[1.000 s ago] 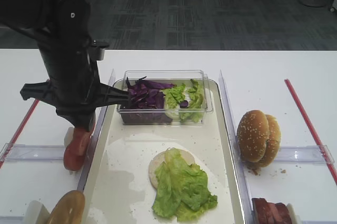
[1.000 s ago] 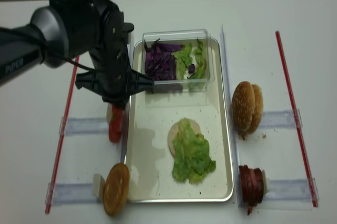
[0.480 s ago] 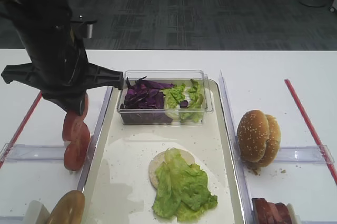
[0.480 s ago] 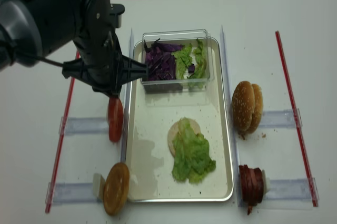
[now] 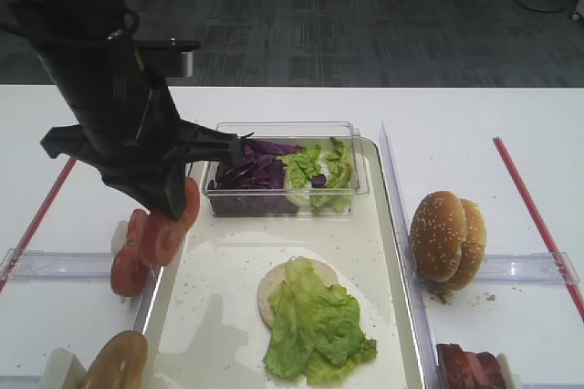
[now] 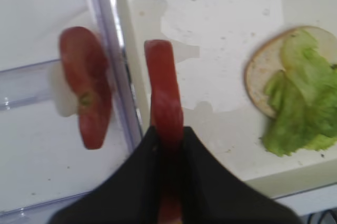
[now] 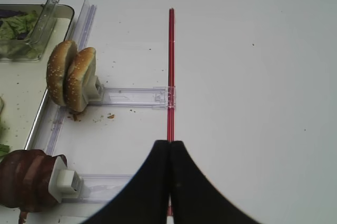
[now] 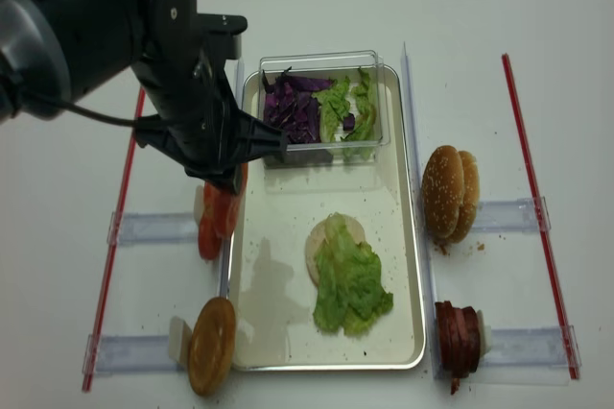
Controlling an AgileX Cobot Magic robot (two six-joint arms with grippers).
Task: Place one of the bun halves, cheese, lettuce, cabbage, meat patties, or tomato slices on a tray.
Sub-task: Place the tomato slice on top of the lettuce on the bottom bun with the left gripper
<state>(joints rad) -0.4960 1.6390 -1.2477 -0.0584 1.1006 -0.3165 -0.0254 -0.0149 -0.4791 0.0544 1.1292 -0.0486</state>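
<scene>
My left gripper is shut on one tomato slice, held on edge just over the left rim of the tray. In the overhead view the held slice hangs beside the remaining tomato slices on their clear rack. A lettuce leaf lies on a pale bun base on the tray floor. Purple cabbage and small lettuce pieces fill a clear box. My right gripper is shut and empty over the bare table, by the sesame bun halves and meat patties.
A clear box stands at the tray's far end. A bun half sits on a rack at the front left. Red strips mark both table sides. Clear rack rails lie right of the tray.
The left gripper rose from the tomato rack with one slice and carried it right, to the tray's left rim. The right arm has not moved.
</scene>
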